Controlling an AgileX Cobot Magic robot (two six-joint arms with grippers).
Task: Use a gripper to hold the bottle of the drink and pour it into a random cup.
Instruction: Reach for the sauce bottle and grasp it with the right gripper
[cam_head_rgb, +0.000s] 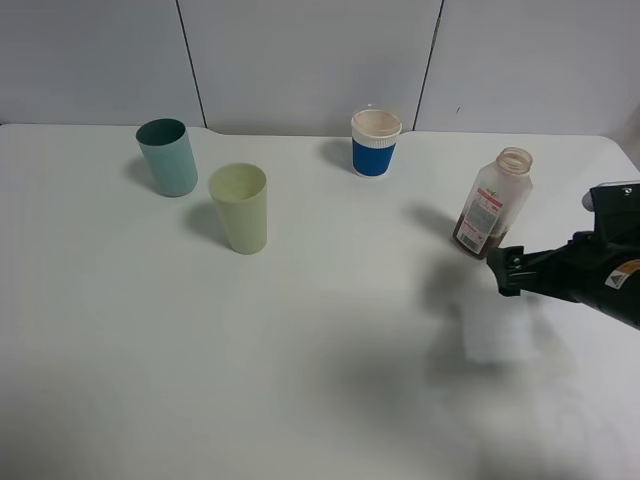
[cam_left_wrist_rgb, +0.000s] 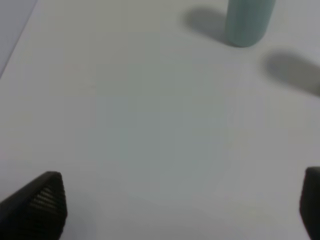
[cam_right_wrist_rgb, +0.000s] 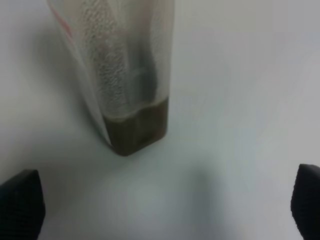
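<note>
You have one bottle (cam_head_rgb: 492, 212), brown drink low inside, standing upright. Your right gripper (cam_head_rgb: 506, 270): just beside the bottle, jaws wide, empty; left gripper (cam_left_wrist_rgb: 175, 205): jaws wide, empty. Blue cup (cam_head_rgb: 375, 146) near the bottle; yellow cup (cam_head_rgb: 239, 208), teal cup (cam_head_rgb: 167, 157) farther off.

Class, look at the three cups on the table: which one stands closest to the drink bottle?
The blue cup with the white rim, at the back. The teal cup and pale green cup stand much farther from the bottle.
</note>
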